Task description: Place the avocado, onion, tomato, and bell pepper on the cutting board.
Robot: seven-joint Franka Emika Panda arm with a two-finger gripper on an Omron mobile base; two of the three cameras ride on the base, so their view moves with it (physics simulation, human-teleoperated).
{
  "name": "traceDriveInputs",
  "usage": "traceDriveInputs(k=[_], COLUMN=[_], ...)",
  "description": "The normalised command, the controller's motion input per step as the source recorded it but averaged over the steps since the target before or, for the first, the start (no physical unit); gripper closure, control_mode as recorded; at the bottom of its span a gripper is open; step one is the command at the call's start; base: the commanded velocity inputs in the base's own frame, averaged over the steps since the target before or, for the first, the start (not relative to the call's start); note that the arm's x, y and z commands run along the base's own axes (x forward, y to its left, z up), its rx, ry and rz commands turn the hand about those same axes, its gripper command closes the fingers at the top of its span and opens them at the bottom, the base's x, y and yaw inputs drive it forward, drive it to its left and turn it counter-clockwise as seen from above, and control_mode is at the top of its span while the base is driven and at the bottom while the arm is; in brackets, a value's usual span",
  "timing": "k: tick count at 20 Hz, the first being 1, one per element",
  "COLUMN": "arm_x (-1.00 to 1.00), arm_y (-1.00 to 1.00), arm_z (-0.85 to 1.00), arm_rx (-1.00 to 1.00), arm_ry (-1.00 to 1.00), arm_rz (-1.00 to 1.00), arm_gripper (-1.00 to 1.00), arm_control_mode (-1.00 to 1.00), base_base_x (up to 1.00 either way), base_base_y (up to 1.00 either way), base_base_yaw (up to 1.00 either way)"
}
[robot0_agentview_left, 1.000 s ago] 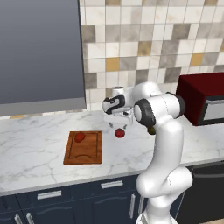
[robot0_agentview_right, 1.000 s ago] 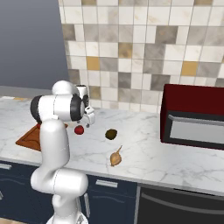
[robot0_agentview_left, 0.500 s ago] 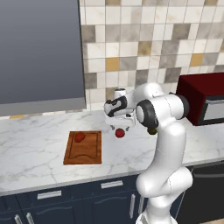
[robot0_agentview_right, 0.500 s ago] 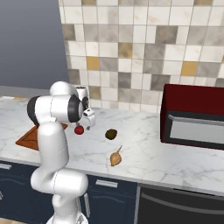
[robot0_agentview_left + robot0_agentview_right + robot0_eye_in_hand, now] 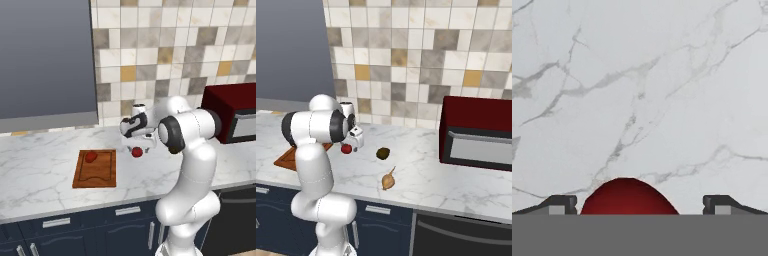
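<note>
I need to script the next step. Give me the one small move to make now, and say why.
Probably lower the hand a little and close the jaws on the red vegetable. The gripper is open, its fingertips stand either side of it with gaps, and it lies on the counter beside the cutting board.

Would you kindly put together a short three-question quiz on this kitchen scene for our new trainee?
1. True or false: the cutting board already carries one red vegetable.
2. How does the gripper stand? A. open, a second red vegetable between its fingers B. shut on the onion C. shut on the avocado
3. Fill in: the onion and avocado lie on the ____.

Key: 1 true; 2 A; 3 counter.
</note>
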Motion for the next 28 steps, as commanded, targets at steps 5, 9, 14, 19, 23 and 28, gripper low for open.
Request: traceDriveInputs(k=[5,9,14,19,23,28], arm_x=[-0.14,-0.06,0.01,-0.09,-0.25,-0.12], arm_y=[0.00,0.04,0.02,0.04,0.49,0.87], arm_z=[-0.01,-0.02,0.04,0.76,0.28,-0.03], arm_rx=[0.00,0.00,0.00,0.05,0.04,0.03], arm_ry=[-0.01,0.00,0.00,-0.05,-0.07,-0.03], arm_rz=[0.01,0.00,-0.01,-0.04,-0.01,-0.03], arm_gripper=[-1.00,1.00,1.00,1.00,1.00,1.00], arm_control_mode=[-1.00,-1.00,-1.00,-1.00,-1.00,-1.00], base_base_x=[0.00,0.00,0.00,0.00,0.00,0.00], base_base_y=[0.00,0.00,0.00,0.00,0.00,0.00], base_base_yaw=[0.00,0.00,0.00,0.00,0.00,0.00])
